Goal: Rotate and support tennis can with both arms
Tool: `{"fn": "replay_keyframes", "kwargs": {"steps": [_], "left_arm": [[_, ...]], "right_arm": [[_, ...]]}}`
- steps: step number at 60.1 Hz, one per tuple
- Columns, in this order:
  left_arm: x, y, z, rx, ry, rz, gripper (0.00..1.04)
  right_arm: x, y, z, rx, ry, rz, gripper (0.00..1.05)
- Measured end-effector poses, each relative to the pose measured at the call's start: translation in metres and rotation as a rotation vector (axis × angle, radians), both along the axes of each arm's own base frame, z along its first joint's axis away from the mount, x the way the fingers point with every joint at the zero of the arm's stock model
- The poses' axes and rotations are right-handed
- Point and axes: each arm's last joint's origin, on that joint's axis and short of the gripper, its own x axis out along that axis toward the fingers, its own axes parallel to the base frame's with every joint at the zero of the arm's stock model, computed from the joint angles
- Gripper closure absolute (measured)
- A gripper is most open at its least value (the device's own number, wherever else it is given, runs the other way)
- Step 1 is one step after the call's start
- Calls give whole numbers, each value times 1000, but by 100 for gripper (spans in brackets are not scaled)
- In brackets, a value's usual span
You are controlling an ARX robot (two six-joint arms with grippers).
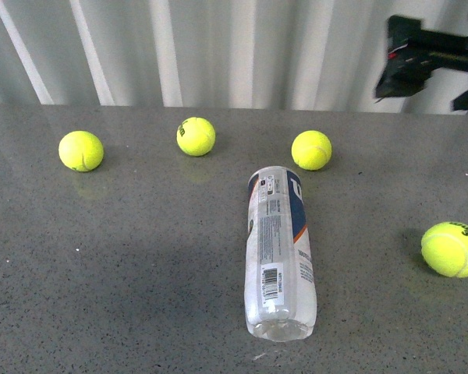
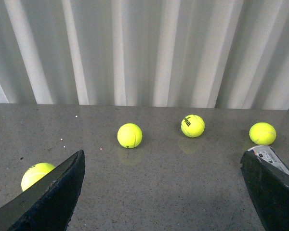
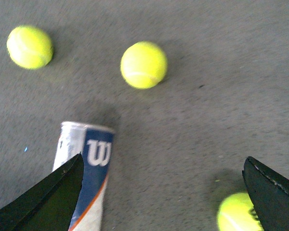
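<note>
Grey table [image 1: 101,273], broad open stretch left of the tennis can [image 1: 281,253].

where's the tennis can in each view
Front view: the tennis can lies on its side, centre frame.
Left wrist view: only its rimmed end peeks out beside a finger of the left hand.
Right wrist view: its "W" end, beside a finger of the right hand.
Shared landmark: the tennis ball just beyond that end.
</note>
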Motion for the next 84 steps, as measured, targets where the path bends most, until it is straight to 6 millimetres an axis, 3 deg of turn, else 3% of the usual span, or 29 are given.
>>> {"fn": "replay_keyframes", "kwargs": {"steps": [12, 21, 36, 52, 69, 84], "left_arm": [[0, 0, 0, 0, 0, 0, 7], [0, 0, 0, 0, 0, 0, 7], [0, 0, 0, 0, 0, 0, 7], [0, 0, 0, 0, 0, 0, 7], [0, 0, 0, 0, 0, 0, 7], [0, 0, 0, 0, 0, 0, 7]], "right_arm": [[5, 47, -41, 1, 141, 120, 7], [10, 65, -65, -3, 191, 143, 7], [22, 89, -87, 55, 245, 165, 7], [18, 101, -115, 52, 319, 169, 7], [14, 96, -127, 22, 311, 149, 8], [14, 94, -128, -9, 287, 149, 42]]}}
